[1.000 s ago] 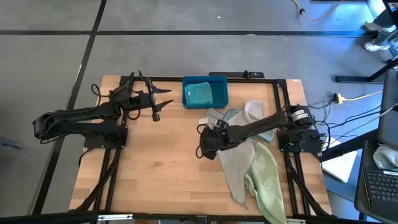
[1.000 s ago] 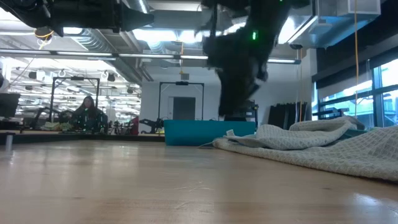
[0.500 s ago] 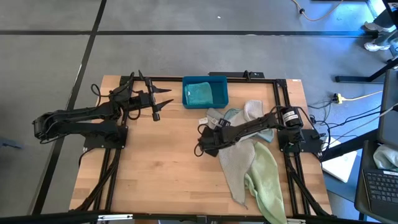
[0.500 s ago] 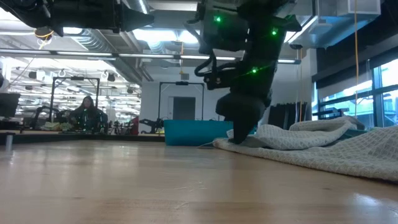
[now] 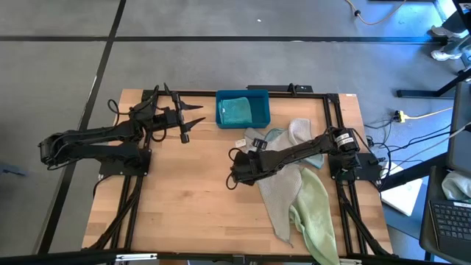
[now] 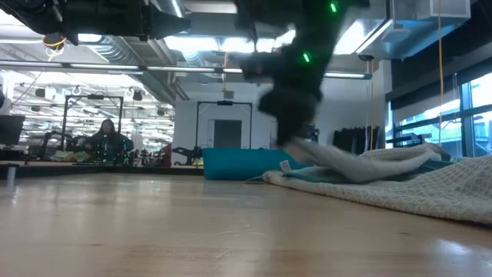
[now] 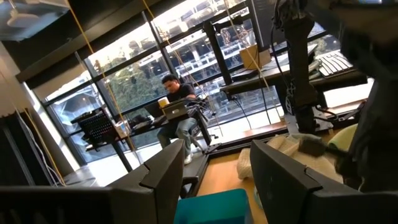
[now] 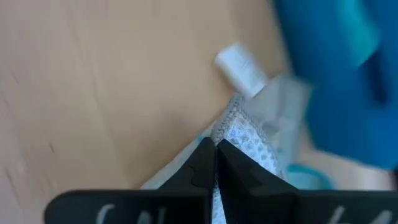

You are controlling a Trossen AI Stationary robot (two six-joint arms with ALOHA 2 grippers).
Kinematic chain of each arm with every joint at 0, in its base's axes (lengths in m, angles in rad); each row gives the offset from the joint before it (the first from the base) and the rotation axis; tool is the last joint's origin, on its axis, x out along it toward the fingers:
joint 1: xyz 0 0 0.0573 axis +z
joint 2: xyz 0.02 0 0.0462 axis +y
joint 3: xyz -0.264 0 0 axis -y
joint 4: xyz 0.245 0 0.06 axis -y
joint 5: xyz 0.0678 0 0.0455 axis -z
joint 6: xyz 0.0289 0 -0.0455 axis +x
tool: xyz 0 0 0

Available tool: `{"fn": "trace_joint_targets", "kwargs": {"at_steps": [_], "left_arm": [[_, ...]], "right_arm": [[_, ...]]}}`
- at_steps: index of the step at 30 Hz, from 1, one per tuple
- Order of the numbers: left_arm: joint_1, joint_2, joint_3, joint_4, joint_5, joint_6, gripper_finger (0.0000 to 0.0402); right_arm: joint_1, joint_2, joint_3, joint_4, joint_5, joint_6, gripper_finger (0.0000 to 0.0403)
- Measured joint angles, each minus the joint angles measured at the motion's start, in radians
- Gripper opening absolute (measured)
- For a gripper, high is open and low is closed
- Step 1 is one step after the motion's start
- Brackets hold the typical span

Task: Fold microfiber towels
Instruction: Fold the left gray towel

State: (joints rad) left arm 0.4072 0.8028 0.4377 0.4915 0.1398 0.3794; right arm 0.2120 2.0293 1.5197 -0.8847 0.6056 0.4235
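High view: right hand (image 5: pixel 237 171) pinched on grey-beige towel (image 5: pixel 274 193) corner, arm outstretched

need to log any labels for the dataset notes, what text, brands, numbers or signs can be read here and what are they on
No text can be read in any view.
White tag on the corner of the pale towel held by the right tool: blurred, nothing readable.
Teal bin: no marking visible.
Laptop keyboard off the table's right edge: keys too small to read.
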Motion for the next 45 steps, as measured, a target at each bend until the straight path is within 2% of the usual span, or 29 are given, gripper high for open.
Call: {"fn": "trace_joint_targets", "kwargs": {"at_steps": [13,15,19,23,30,34,38,45], "left_arm": [[0.0,0.0,0.0,0.001,0.008,0.0,0.0176],[0.0,-0.008,-0.001,0.005,0.056,-0.002,0.0176],[0.0,-0.039,-0.001,0.03,0.238,-0.013,0.0176],[0.0,-0.051,-0.001,0.053,0.365,-0.06,0.0176],[-0.022,-0.036,-0.001,0.064,0.396,-0.059,0.0177],[-0.023,-0.037,-0.001,0.07,0.391,-0.058,0.0177],[-0.023,-0.037,-0.001,0.07,0.39,-0.06,0.0177],[-0.023,-0.037,-0.001,0.072,0.386,-0.062,0.0177]], "right_arm": [[0.047,-0.002,0.419,-0.221,0.169,-0.142,0.0007],[0.055,-0.002,0.472,-0.282,0.203,-0.14,0.0007],[0.069,-0.002,0.571,-0.401,0.282,-0.138,0.0007],[0.069,-0.002,0.673,-0.431,0.331,-0.19,0.0007],[0.059,-0.002,0.834,-0.41,0.373,-0.333,0.0008],[0.047,-0.023,0.832,-0.309,0.425,-0.456,0.0008],[0.035,-0.026,0.837,-0.225,0.426,-0.532,0.0008],[0.021,-0.028,0.836,-0.209,0.423,-0.561,0.0008]]}}
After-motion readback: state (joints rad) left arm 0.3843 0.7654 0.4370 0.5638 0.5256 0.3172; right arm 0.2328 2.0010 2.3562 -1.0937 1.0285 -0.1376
